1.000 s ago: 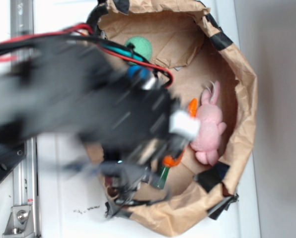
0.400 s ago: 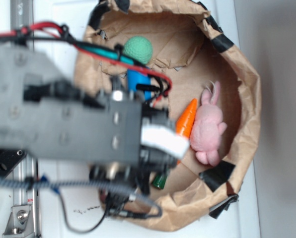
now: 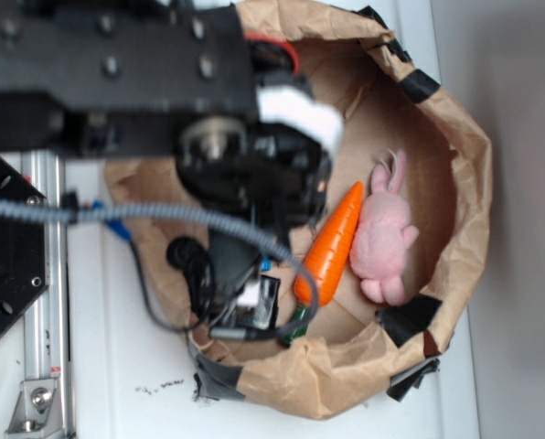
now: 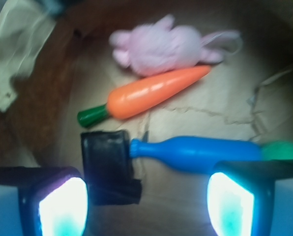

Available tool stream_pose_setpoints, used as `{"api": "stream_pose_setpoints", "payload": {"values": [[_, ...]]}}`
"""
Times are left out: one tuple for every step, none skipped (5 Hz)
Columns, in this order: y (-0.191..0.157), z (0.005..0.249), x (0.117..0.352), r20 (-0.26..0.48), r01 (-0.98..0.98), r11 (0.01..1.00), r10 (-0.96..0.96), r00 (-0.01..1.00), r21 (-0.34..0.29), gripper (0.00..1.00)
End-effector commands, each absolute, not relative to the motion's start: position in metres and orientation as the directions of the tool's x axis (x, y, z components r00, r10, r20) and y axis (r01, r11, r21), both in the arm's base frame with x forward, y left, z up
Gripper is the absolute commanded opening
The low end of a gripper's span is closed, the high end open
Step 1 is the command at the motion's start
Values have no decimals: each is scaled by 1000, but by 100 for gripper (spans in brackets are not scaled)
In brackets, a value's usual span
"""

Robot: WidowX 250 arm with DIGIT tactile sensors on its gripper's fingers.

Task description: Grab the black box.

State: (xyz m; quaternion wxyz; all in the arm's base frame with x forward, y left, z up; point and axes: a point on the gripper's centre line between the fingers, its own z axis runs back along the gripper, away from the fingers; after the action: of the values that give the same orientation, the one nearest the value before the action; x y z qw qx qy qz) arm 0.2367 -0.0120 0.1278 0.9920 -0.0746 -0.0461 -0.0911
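The gripper [image 4: 146, 201] hangs open over the bag [image 3: 455, 183], its fingers [image 4: 55, 201] spread wide, holding nothing; the box [image 4: 107, 164] lies on the bag floor between them, nearer the left one, touching the neck of the blue bottle [image 4: 195, 153]; the carrot [image 4: 151, 93] and pink bunny [image 4: 166, 44] lie beyond the box, clear of the approach, so a straight descent looks feasible.

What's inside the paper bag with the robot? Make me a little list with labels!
container: brown paper bag
target: black box, lying flat near the claw's left finger
claw: open, above the bag floor, holding nothing
beside the box: blue bottle, its neck touching the box
also inside: orange carrot, pink bunny, green ball
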Motion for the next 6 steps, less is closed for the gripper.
{"api": "stream_pose_setpoints", "payload": {"values": [[-27,115,256,65,206,973,-200,978,-104,100],[-53,96,250,23,273,956,-272,962,-104,100],[-70,81,229,-15,326,941,-329,944,-94,100],[-80,73,218,-48,364,929,-367,929,-72,100],[-73,87,216,5,360,929,-360,933,-84,100],[-73,87,216,5,360,929,-360,933,-84,100]]}}
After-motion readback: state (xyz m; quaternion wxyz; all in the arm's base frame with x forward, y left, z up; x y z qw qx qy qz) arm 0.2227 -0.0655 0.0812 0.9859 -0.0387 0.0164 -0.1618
